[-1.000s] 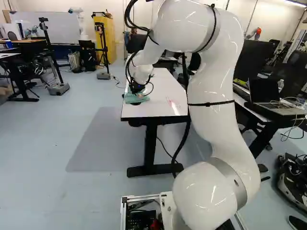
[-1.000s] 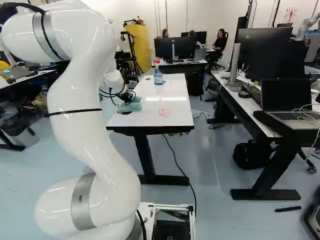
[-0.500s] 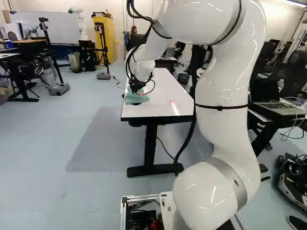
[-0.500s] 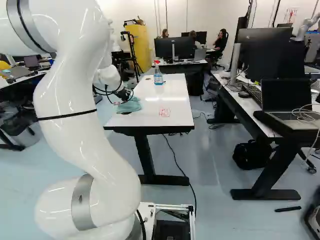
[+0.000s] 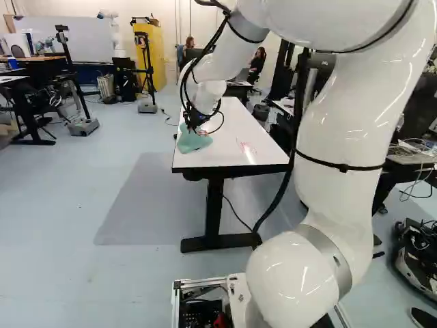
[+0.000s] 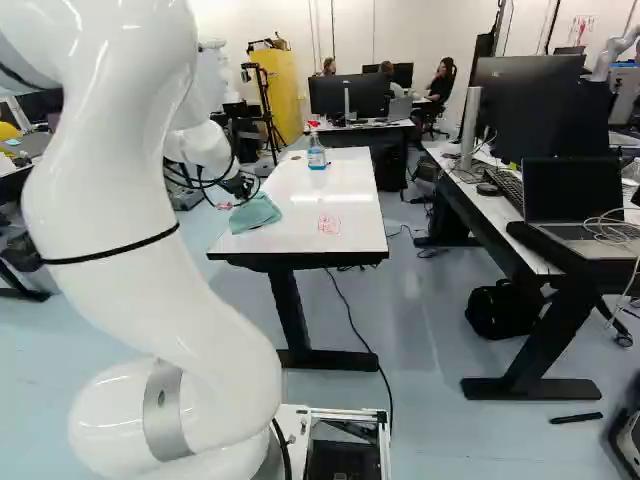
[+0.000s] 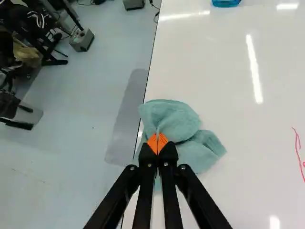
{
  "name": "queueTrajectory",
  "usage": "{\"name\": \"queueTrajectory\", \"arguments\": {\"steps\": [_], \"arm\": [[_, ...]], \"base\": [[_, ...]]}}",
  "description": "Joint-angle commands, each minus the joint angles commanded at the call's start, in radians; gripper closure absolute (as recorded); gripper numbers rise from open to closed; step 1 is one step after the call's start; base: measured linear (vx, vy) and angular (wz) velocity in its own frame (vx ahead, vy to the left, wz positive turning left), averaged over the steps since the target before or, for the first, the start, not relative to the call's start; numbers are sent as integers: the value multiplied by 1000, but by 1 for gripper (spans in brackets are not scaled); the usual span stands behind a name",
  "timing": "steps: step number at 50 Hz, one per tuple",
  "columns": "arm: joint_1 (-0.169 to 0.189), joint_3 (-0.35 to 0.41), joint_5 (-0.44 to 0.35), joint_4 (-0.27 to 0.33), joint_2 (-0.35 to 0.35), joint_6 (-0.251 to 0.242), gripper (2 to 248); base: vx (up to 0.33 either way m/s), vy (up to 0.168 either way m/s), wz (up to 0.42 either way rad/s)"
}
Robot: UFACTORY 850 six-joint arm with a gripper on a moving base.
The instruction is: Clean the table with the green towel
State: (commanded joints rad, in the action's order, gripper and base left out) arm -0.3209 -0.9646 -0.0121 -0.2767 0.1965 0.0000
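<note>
The green towel (image 7: 174, 119) is bunched on the white surface (image 6: 345, 180), by its edge — right under the tool (image 5: 198, 128), which is pinched on a fold of it. A bottle (image 6: 317, 157) and red scribbles (image 6: 329, 224) sit apart from the towel.

In the left base view, the white robot arm (image 5: 348, 130) runs off the top and right edges; in the right base view, off the upper left. Near the left view's upper center, the black gripper (image 5: 197, 126) is too small for its fingers to be told apart. In the wrist view, the green towel (image 7: 176, 119) hides beneath its own folds, the spray bottle (image 7: 226, 2) ahead is cut to its blue base, and the red scribble (image 7: 298, 148) is cropped.
</note>
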Motion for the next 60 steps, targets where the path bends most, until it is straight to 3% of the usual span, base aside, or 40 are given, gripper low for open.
{"name": "queueTrajectory", "arguments": {"steps": [39, 60], "arm": [[-31, 201, 0, 0, -186, 0, 230], [-16, 181, 0, 0, -192, 0, 230]], "base": [[0, 0, 0], [0, 0, 0]]}}
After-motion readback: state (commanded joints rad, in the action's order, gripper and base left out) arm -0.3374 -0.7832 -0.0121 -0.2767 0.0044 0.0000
